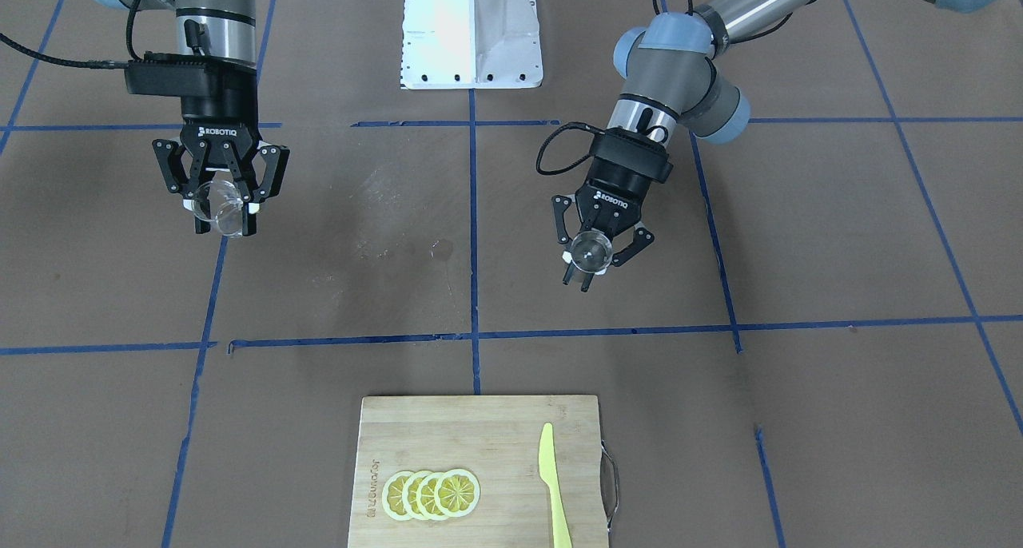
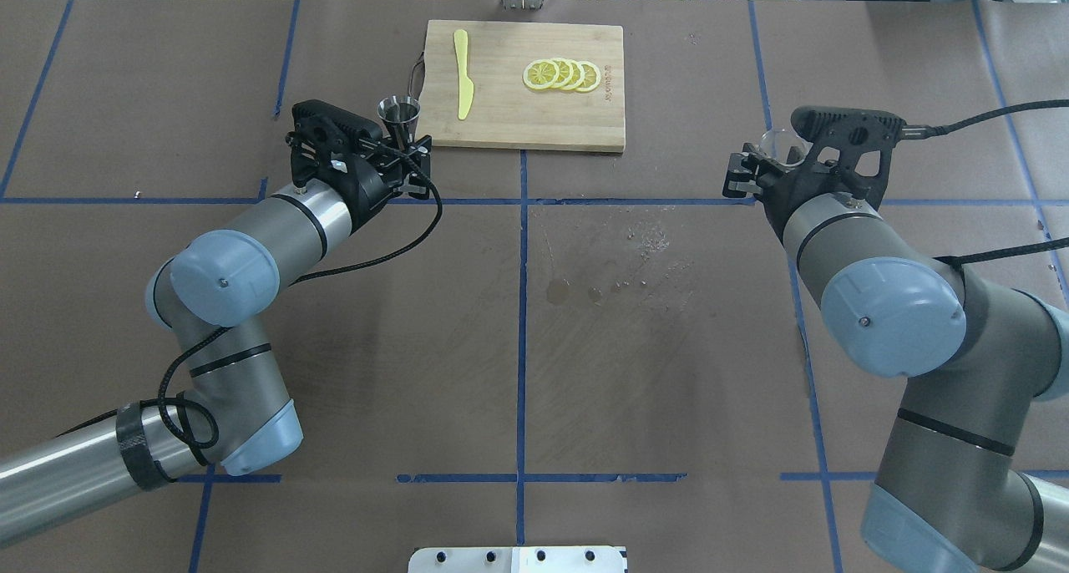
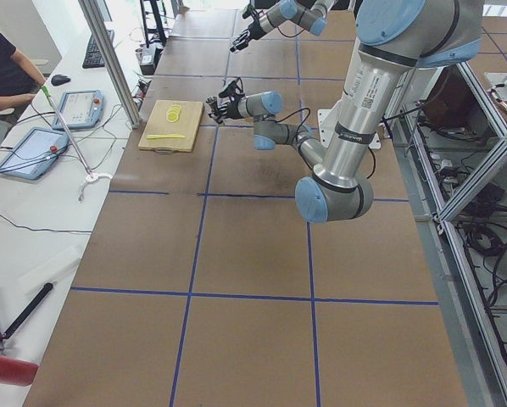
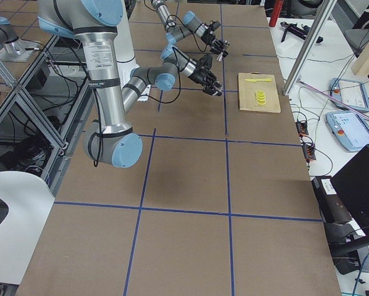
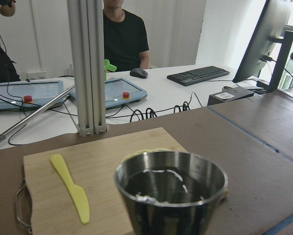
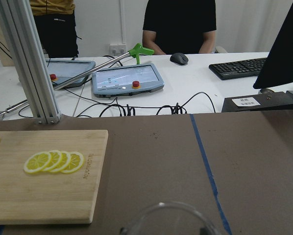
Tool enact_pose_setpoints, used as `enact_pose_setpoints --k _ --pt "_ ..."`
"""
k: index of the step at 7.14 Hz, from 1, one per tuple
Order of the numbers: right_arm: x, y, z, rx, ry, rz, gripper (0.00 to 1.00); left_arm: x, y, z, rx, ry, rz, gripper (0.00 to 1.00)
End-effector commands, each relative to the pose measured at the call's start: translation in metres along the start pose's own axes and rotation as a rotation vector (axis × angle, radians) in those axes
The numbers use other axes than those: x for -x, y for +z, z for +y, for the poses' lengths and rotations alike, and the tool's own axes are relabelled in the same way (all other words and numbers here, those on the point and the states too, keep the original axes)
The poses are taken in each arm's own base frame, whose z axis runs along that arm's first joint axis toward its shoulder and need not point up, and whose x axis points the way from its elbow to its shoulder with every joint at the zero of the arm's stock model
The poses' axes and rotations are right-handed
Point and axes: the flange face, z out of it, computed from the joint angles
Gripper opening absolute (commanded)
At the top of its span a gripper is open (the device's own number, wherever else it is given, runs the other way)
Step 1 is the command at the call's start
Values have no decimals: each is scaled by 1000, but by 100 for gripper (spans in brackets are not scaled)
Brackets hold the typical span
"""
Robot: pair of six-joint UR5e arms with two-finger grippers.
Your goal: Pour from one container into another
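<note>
The steel jigger is held upright above the table, with my left gripper shut on its waist. In the overhead view the jigger stands just left of the cutting board, above the left gripper. The left wrist view shows the jigger close up with clear liquid inside. The clear glass cup is tilted, and my right gripper is shut on it, far to the other side. From overhead, the cup and right gripper sit well apart from the jigger. Only the cup's rim shows in the right wrist view.
A wooden cutting board at the table's far edge carries lemon slices and a yellow plastic knife. Wet stains mark the brown table's middle. The robot base stands behind. Operators sit beyond the far edge.
</note>
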Motion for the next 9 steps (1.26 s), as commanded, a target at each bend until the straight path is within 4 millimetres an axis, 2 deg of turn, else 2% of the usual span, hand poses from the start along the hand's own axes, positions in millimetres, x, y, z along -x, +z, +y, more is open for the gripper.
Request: enact_pose_setpoints --k 1,2,3,5,6,7,8,9 --pt "-26 9 7 5 73 47 0 61 -25 17 -43 -7 -160 0" --pt "-30 9 8 5 72 50 0 84 -27 7 -63 -16 -201 0" --pt "-40 8 12 8 70 48 0 101 -31 18 -57 -117 -225 0" --pt "-94 13 32 -4 104 -25 0 140 -43 50 -53 -212 -308 0" --pt "-106 27 44 -8 99 -33 0 157 -52 55 -98 -240 -355 0" --pt "-110 33 49 -8 92 -22 0 186 -67 71 -155 -231 -439 0" --pt "-110 33 49 -9 92 -21 0 197 -78 87 -183 -226 -480 0" --pt "-112 33 49 -12 87 -18 0 193 -87 113 -207 -245 -492 0"
